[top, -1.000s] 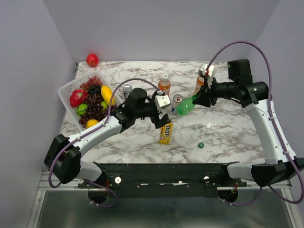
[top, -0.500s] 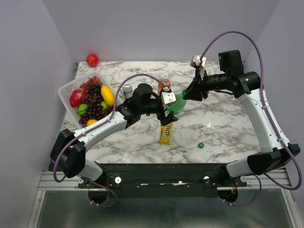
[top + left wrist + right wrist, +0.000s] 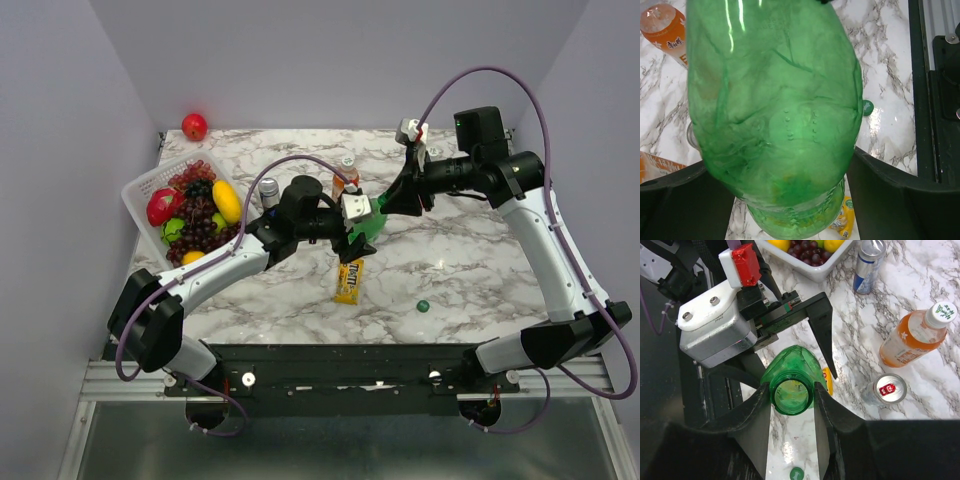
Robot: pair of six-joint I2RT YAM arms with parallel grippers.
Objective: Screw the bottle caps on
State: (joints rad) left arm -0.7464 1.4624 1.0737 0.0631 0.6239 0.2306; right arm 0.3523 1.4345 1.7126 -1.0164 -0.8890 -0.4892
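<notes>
**While your right gripper [image 3: 792, 392] held the green bottle [image 3: 775, 100] off the table [image 3: 480, 270], the dark green cap [image 3: 423, 306] lay loose on the marble**

As you looked down the right wrist view, your right gripper had its jaws pinched on the bottle's neck, one on each side of the open mouth. The bottle hung tilted over the middle of the table, its base turned toward your left gripper [image 3: 355, 238]. That gripper's jaws stood spread wide, one on each side of the bottle's body. From the left wrist view the base filled the gap between them, and you could not tell whether they pressed on the plastic or only flanked it.

The dark green cap sat on the table near your side, well apart from the bottle. An orange drink bottle [image 3: 920, 335] had a white cap [image 3: 941, 312] seated on its neck. A red-topped can [image 3: 885, 390] stood just beside it and a blue and silver can [image 3: 867, 260] farther back. A yellow candy bag [image 3: 349, 280] lay below the left gripper. The fruit basket [image 3: 140, 190] sat at the table's left edge.
</notes>
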